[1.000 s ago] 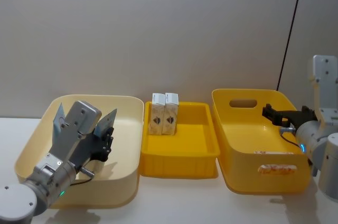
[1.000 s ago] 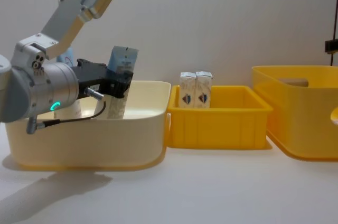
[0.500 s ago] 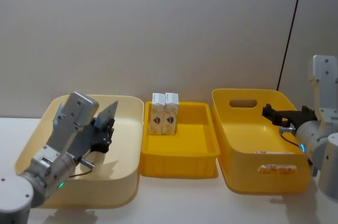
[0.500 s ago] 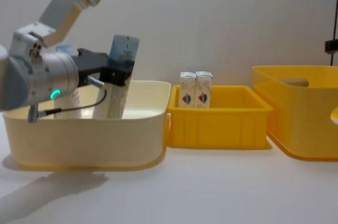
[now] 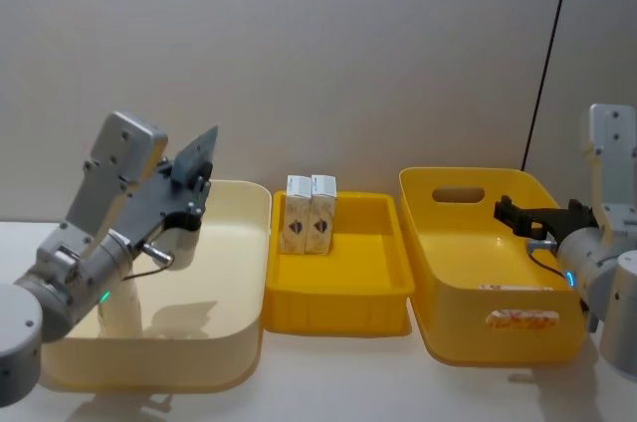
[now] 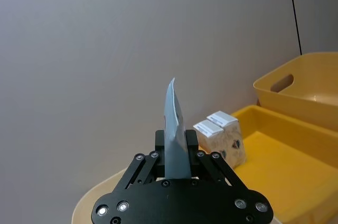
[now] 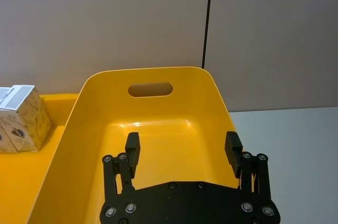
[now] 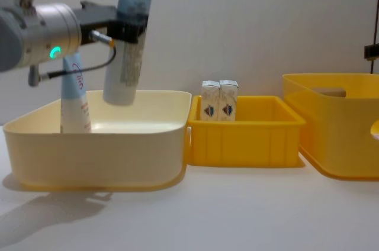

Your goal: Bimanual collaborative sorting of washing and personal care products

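Observation:
My left gripper (image 8: pixel 127 26) is shut on a pale-blue-and-white squeeze tube (image 8: pixel 124 61) and holds it tilted in the air, its lower end just above the cream bin (image 8: pixel 95 144). In the left wrist view the tube's crimped end (image 6: pixel 173 123) stands up between the fingers. A second tube (image 8: pixel 74 94) stands upright in the cream bin at its left side. Two small white cartons (image 5: pixel 311 213) stand side by side at the back left of the shallow yellow tray (image 5: pixel 338 308). My right gripper (image 7: pixel 182 152) hangs open over the tall yellow bin (image 7: pixel 153 129).
The three containers stand in a row on the white table: cream bin (image 5: pixel 149 367) left, yellow tray (image 8: pixel 243 138) middle, tall yellow bin (image 8: pixel 337 132) with handle slots right. A grey wall is close behind. A black cable hangs at the far right.
My left gripper has risen with the tube, lifting it from inside the cream bin to above its rim. The right arm has not moved.

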Controlling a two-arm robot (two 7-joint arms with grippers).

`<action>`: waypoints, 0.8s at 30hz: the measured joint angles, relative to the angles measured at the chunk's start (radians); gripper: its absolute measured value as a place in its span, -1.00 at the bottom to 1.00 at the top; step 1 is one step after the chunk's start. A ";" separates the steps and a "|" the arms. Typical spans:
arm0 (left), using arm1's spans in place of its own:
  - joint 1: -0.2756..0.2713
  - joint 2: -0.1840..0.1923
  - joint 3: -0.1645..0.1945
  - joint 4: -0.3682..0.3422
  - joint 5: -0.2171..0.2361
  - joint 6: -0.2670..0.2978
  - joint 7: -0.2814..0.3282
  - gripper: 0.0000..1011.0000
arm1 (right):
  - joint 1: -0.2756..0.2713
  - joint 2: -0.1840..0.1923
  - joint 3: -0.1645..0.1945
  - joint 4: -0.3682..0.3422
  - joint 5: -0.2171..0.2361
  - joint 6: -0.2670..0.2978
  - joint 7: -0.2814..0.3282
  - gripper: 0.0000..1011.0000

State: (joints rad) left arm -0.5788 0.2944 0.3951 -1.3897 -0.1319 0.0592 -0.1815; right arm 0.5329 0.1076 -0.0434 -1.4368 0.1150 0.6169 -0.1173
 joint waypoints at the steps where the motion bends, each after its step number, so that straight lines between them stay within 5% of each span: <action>1: -0.001 0.001 -0.002 -0.004 0.000 0.000 -0.001 -0.57 | 0.000 0.000 0.000 0.000 0.000 0.000 0.000 0.98; 8: -0.009 0.003 -0.017 -0.037 -0.007 -0.008 -0.016 -0.57 | 0.001 0.011 -0.017 0.010 -0.007 -0.009 0.023 0.98; 24: -0.014 -0.007 -0.029 -0.079 -0.017 -0.013 -0.052 -0.57 | -0.016 0.072 -0.103 0.017 -0.024 -0.074 0.178 0.98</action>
State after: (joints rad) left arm -0.5925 0.2877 0.3659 -1.4686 -0.1486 0.0463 -0.2339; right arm 0.5170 0.1801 -0.1469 -1.4201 0.0906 0.5429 0.0609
